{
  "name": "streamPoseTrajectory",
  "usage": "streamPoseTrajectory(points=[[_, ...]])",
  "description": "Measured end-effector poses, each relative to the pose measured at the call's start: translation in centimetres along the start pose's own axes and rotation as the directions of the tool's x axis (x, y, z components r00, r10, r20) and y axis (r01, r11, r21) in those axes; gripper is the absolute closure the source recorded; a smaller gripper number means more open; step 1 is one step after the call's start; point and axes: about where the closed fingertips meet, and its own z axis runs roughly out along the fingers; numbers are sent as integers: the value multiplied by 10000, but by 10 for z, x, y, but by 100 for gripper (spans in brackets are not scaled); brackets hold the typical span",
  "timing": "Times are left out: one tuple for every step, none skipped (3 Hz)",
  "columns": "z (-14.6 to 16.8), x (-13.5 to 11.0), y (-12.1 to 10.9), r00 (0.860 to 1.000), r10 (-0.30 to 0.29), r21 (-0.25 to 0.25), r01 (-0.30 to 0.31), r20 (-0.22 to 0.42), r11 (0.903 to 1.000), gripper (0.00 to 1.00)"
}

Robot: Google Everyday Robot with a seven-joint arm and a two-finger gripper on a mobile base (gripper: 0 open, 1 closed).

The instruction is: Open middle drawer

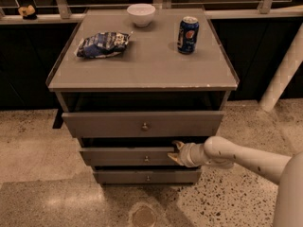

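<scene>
Camera view: cabinet (142,65) with three drawers. The middle drawer (118,156), between top drawer (104,123) and bottom drawer (118,176), stands slightly forward with a dark gap above it. The gripper (176,152) is at its front's right end, right of the knob (146,158); open or closed, cannot tell. Judged barely open; most of the pull remains.

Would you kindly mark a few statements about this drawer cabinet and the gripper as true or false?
1. The gripper is at the right end of the middle drawer front. True.
2. The blue soda can lies on its side. False: it stands upright on the cabinet top.
3. The white bowl sits near the top's back edge. True.
4. The chip bag is inside the top drawer. False: it lies on the cabinet top.
5. The gripper covers the middle drawer's knob. False: the knob shows bare beside it.
</scene>
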Motion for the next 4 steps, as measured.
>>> streamPoseTrajectory(points=[[-1, -1, -2, 10000, 0, 0, 0, 0, 10000, 100], [-1, -2, -2, 10000, 0, -1, 0, -2, 10000, 100], [0, 5, 9, 9996, 39, -206, -44, -269, 9998, 100], [-2, 3, 7, 9996, 39, -205, -44, -270, 9998, 100]])
